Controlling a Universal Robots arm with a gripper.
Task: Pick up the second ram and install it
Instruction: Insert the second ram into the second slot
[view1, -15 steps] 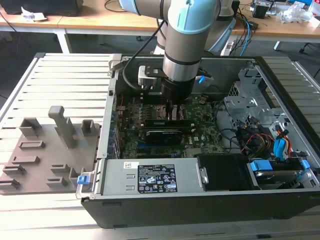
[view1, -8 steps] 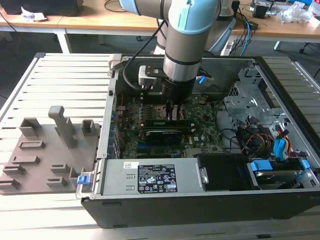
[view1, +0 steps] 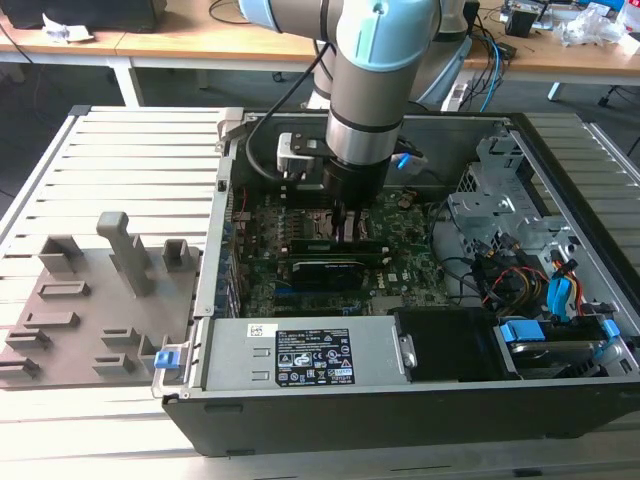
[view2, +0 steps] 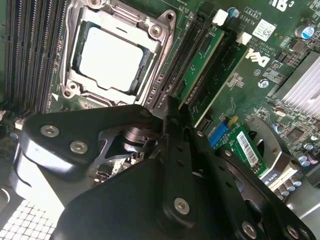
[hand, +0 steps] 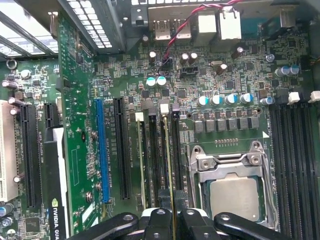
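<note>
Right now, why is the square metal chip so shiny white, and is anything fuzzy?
In the second wrist view, glare washes the CPU lid nearly white, and the end effector's black body close to the lens looks soft. In the first wrist view the CPU is a duller grey and the motherboard is evenly lit. In the exterior view the arm shades the board under it.

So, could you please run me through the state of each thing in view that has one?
Computer case: side open, lying flat.
Gripper: down over the memory slots beside the processor socket, fingers closed on a RAM stick.
RAM stick: upright in a slot, gripped at its top edge.
Processor socket: frame shut over a bare chip.
Memory slots across the socket: empty.
</note>
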